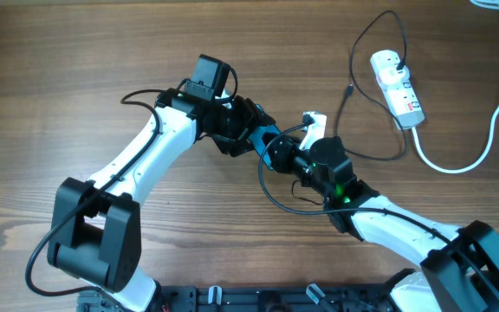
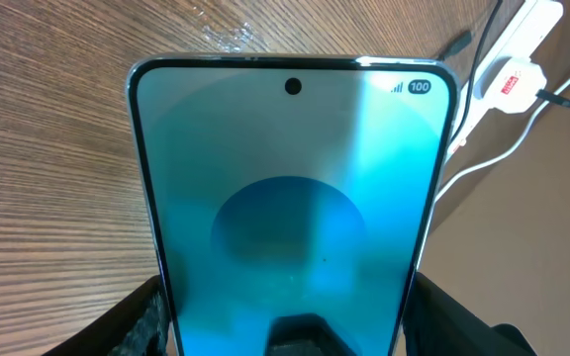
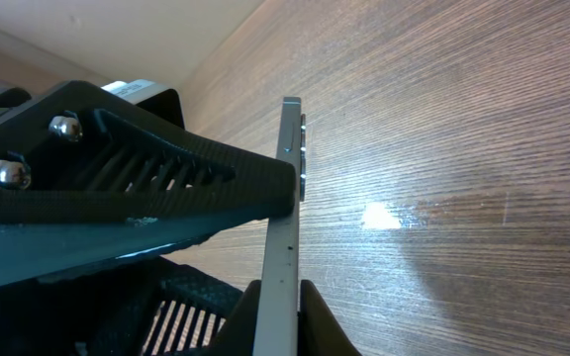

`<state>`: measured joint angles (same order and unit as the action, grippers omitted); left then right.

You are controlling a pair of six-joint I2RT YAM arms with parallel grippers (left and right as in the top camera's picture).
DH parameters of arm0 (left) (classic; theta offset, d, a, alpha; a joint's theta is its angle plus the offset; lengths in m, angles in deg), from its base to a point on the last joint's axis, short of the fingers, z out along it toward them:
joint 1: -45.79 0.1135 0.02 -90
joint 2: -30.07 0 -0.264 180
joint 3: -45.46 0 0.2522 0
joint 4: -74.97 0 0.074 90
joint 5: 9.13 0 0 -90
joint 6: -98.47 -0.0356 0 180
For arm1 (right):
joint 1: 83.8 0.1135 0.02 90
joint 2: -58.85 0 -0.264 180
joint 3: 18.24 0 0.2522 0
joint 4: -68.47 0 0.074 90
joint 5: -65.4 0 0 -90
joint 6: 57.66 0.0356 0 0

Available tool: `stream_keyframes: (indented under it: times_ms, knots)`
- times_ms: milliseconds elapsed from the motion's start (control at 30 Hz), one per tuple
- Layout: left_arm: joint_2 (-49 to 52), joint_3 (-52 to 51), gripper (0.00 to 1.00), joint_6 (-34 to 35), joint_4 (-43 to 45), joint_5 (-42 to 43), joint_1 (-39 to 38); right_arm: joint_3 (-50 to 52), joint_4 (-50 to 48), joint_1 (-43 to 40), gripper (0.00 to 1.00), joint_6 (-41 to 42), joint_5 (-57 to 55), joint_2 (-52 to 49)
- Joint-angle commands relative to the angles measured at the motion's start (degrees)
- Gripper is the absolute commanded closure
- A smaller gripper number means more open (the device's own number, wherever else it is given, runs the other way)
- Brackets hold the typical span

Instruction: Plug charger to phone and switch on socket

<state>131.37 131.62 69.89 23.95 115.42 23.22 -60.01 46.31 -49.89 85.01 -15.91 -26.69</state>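
The phone (image 1: 264, 139), its cyan screen lit, is held above the table between both grippers. My left gripper (image 1: 251, 132) is shut on its sides; in the left wrist view the screen (image 2: 290, 198) fills the frame between my fingers (image 2: 290, 341). My right gripper (image 1: 282, 152) is shut on the phone's thin edge (image 3: 291, 188), clamped at the fingertips (image 3: 280, 321). The charger's black cable lies loose at the right, its connector tip (image 1: 349, 89) on the table, also seen in the left wrist view (image 2: 455, 44). The white socket (image 1: 397, 87) lies at the upper right with its red switch (image 1: 416, 108).
The socket's thick white cord (image 1: 483, 147) curves off to the right edge. The black cable (image 1: 379, 158) loops over the table between the socket and my right arm. The socket also shows in the left wrist view (image 2: 522, 30). Bare wood lies on the left.
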Motion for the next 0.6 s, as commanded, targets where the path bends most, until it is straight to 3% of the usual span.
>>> stream_keyframes:
  times_ms: [0, 133, 333, 433, 567]
  knots:
    - [-1.33, 1.33, 0.44, 0.55, 0.22, 2.51, -1.22, -1.25, -1.38, 0.37, 0.93, 1.55, 1.68, -0.35]
    - [-1.33, 1.33, 0.42, 0.55, 0.2, 2.51, -1.22, -1.22, -2.29, 0.37, 0.95, 1.84, 1.88, -0.35]
    - [-1.36, 1.33, 0.16, -1.49, 0.35, 2.47, 0.7, -1.22, -2.4, 0.35, 0.95, 8.22, 2.82, -0.33]
    - [-1.81, 1.36, 0.0, -7.41, -0.04, 2.49, 4.15, -1.22, -2.16, 0.2, 0.95, 16.96, 2.99, -0.33]
    - [-5.33, 1.36, 0.0, -13.68, -2.69, 2.32, 9.92, -1.22, 0.66, 0.15, 0.95, 32.2, 3.39, -0.39]
